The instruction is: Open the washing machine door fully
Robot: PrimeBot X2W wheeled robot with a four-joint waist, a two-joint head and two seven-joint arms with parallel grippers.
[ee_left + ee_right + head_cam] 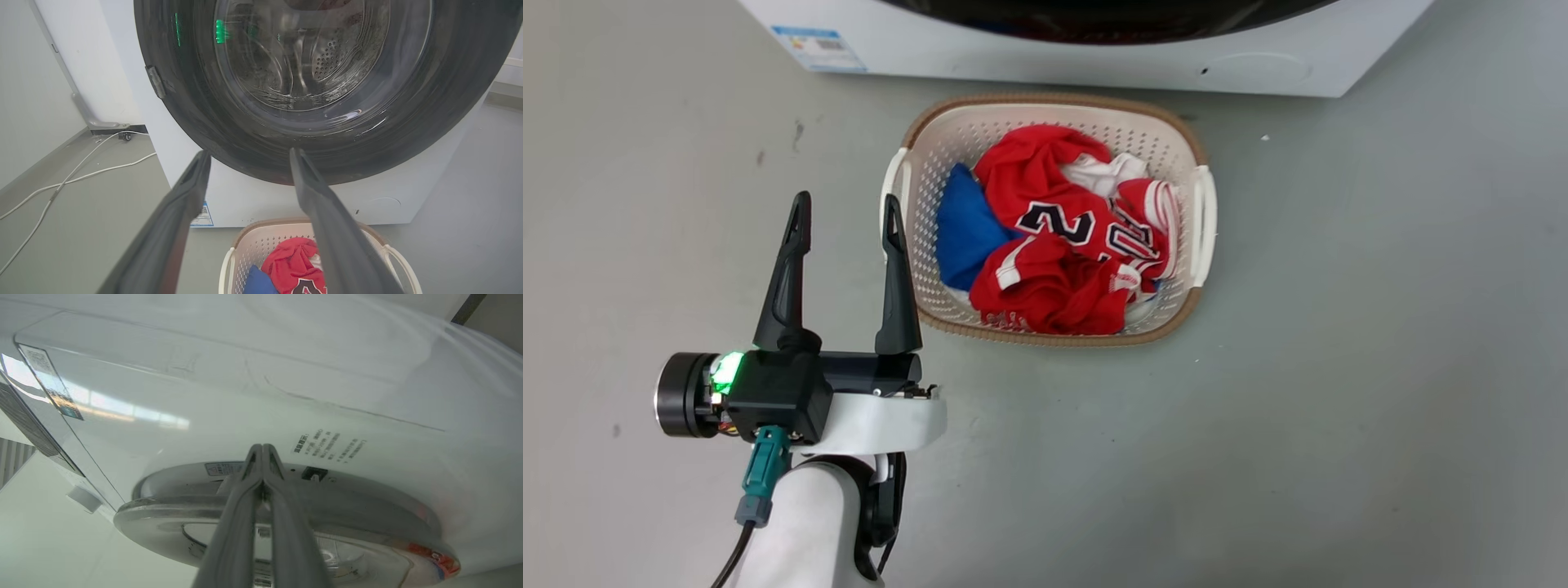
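Observation:
The washing machine (1054,61) stands at the top of the head view, with the lower edge of the glossy black washing machine door (1094,20) above its white front. My left gripper (847,202) is open and empty, held higher than the basket and to its left. In the left wrist view, its fingers (249,153) point at the door (245,134) from a distance. In the right wrist view, my right gripper (261,446) is shut. It lies across the door's silvery rim (163,514), which stands slightly off the machine front (245,396). Its tips are near the latch slot (314,473).
A white laundry basket (1045,102) with red and blue clothes sits on the grey floor directly before the machine. White cables (81,175) trail on the floor left of the machine, by a wall. A blue label (818,47) and a round cap (1262,65) mark the machine's lower front.

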